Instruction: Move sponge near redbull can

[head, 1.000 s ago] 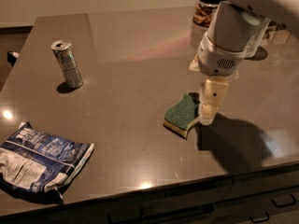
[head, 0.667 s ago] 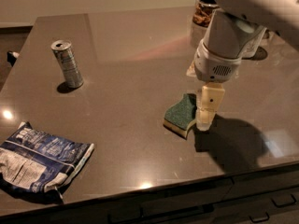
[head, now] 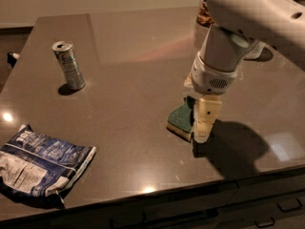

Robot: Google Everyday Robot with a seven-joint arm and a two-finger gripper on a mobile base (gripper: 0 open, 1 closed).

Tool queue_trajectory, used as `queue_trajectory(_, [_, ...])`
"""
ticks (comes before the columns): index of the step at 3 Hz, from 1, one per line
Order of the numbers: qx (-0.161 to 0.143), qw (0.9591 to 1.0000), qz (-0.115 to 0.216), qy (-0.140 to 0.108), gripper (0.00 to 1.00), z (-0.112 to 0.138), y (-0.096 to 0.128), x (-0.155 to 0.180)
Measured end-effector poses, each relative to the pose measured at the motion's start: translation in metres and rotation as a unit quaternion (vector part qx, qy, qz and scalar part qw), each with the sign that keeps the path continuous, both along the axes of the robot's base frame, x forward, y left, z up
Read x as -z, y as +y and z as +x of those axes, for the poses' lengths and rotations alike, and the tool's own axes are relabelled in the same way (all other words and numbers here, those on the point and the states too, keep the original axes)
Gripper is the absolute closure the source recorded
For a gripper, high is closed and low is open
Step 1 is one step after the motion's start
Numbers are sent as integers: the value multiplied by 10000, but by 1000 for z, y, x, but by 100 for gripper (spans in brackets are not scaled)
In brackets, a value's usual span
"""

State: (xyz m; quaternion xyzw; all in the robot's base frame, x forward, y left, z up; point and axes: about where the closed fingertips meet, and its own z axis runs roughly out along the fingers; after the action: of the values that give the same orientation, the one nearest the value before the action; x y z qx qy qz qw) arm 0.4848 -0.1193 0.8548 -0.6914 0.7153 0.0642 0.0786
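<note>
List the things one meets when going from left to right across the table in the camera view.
snack bag at the near-left edge → redbull can → sponge → end effector, at the sponge's right edge.

**Sponge and gripper right of centre, can far to the left**

Everything stood or lay on the table (head: 128, 42). The redbull can (head: 69, 66) stood upright in the left part, toward the back. The sponge (head: 180, 118) lay right of centre, nearer the front edge and well apart from the can. The arm (head: 238, 23) came in from the upper right, and the gripper (head: 198, 128) hung from it at the sponge's right side, low at the tabletop, touching the sponge or just beside it. A snack bag (head: 40, 161) lay flat at the front left corner, before the can and well left of the sponge. A jar (head: 205, 14) stood at the back right, behind the arm and mostly hidden by it.
</note>
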Motion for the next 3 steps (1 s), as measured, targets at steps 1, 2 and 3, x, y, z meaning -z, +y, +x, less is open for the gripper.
queue_trajectory(1, [-35, 10000, 58, -19, 26, 6, 4, 7])
queue_trajectory(2, [-70, 9999, 73, -19, 48, 10, 5, 11])
queue_trajectory(3, [-152, 9996, 212, -53, 72, 19, 18, -5])
